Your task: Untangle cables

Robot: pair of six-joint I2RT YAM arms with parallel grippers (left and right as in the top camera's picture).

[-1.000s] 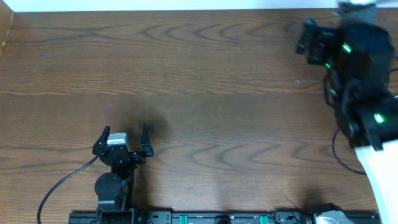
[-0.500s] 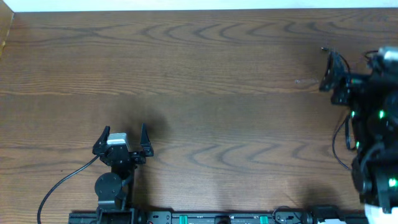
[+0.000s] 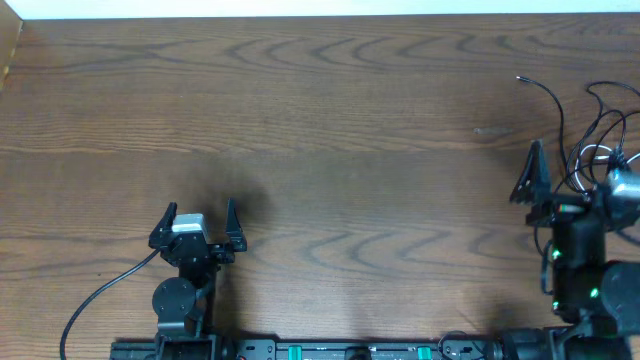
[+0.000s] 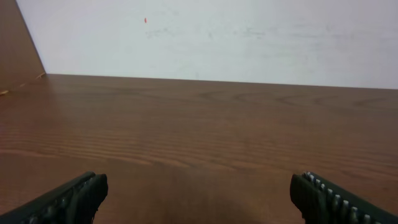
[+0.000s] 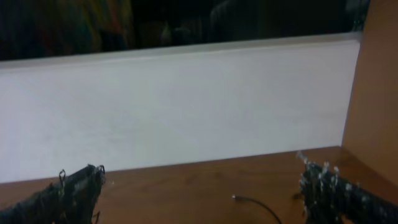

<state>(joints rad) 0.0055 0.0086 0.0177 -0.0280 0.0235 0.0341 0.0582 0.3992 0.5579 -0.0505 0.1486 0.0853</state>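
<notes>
The cables (image 3: 590,120) lie in a loose tangle at the far right of the table. They are thin black loops with a white loop (image 3: 596,156) among them. One black plug end (image 3: 519,78) reaches out to the left. My right gripper (image 3: 575,165) is open just in front of the tangle and holds nothing. In the right wrist view its jaws (image 5: 202,193) are wide apart, with a black cable end (image 5: 236,198) on the wood ahead. My left gripper (image 3: 200,212) is open and empty at the near left, far from the cables. Its jaws (image 4: 199,199) frame bare wood.
The left arm's thick black cable (image 3: 100,295) curves off the near left edge. A white wall (image 4: 211,37) bounds the table's far side, and a wooden side panel (image 5: 376,87) stands at the right. The arm bases sit along the near edge (image 3: 350,350).
My right arm has drawn back from the far right corner toward the near edge. The cable tangle it covered now shows on the table. The left arm has not moved.
</notes>
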